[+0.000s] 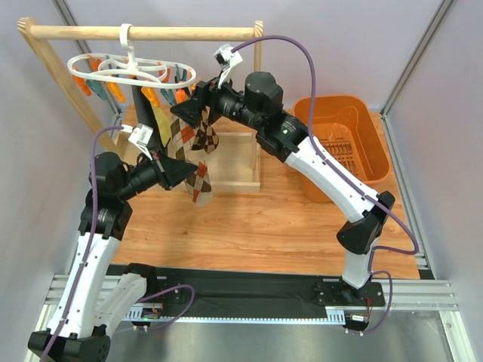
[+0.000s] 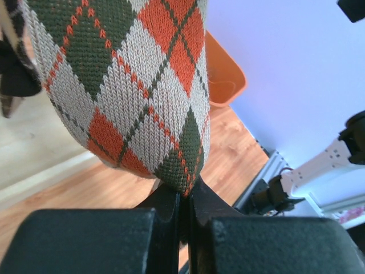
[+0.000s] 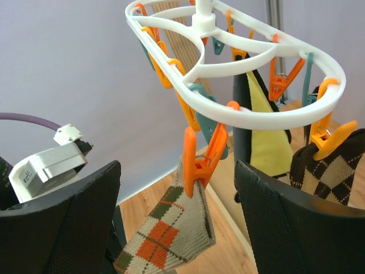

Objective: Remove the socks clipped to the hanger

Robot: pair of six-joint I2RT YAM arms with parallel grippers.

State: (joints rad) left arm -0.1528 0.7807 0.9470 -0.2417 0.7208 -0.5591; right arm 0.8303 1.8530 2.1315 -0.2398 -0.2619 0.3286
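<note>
The white ring hanger hangs by its hook from the wooden rail, with orange and teal clips around it. An argyle sock of grey, orange and dark green diamonds hangs from an orange clip. My left gripper is shut on that sock's lower end, pinching the fabric edge between its fingertips. My right gripper stands open, one finger on each side of the orange clip and the sock's cuff, touching neither. A black and yellow sock and a brown argyle sock hang further along the ring.
An orange basket stands at the back right of the wooden tabletop. The wooden rail frame carries the hanger, and its low wooden base lies under the socks. Grey walls close in both sides.
</note>
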